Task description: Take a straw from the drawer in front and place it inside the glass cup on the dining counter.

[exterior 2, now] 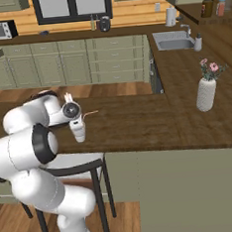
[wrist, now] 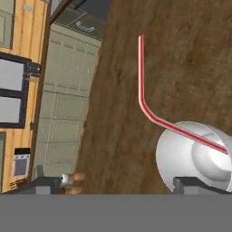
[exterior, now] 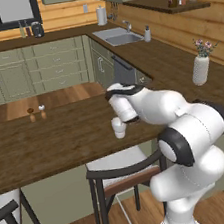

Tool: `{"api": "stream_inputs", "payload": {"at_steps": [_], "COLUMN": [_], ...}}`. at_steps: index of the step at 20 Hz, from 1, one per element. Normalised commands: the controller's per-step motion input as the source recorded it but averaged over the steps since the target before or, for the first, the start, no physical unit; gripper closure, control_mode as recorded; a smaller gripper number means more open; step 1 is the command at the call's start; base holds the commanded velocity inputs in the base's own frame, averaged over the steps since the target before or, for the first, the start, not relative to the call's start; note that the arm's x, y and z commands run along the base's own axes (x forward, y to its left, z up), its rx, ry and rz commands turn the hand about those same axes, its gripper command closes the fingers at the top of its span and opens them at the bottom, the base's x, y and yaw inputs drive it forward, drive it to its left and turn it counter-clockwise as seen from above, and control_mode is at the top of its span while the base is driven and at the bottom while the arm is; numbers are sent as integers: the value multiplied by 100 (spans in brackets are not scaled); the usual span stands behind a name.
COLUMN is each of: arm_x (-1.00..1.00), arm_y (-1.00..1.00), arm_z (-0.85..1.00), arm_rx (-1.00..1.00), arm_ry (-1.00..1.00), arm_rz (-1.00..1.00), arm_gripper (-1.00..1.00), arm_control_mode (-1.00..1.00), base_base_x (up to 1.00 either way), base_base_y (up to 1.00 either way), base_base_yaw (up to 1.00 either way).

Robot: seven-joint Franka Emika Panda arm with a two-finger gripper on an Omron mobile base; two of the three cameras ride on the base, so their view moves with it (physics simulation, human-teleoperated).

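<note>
The glass cup stands upright on the dining counter, close to its near edge. The red straw rests inside the cup, and its bent end leans out over the rim above the wood. My gripper hangs just over the cup, at a slant, open, with nothing between its fingers. One fingertip sits right by the cup's rim. Drawers are in view across the kitchen.
A white vase of pink flowers stands on the counter's right wing. A dark-framed chair is tucked under the near edge below the cup. Two small shakers sit at the far left edge.
</note>
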Motion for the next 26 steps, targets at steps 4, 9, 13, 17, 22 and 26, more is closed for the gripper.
{"api": "stream_inputs", "payload": {"at_steps": [4,9,13,17,22,26], "arm_x": [-41,-60,-75,-92,-100,-94], "arm_y": [0,0,0,0,0,0], "arm_z": [77,98,100,89,12,-2], "arm_rx": [-10,-10,-9,-8,-6,0], "arm_ry": [15,11,14,20,21,33], "arm_rz": [0,0,0,0,0,0], "arm_gripper": [-100,-100,-100,-100,-100,-100], "arm_control_mode": [-100,-100,-100,-100,-100,-100], "base_base_x": [0,0,0,0,0,0], "base_base_y": [0,0,0,0,0,0], "base_base_yaw": [0,0,0,0,0,0]}}
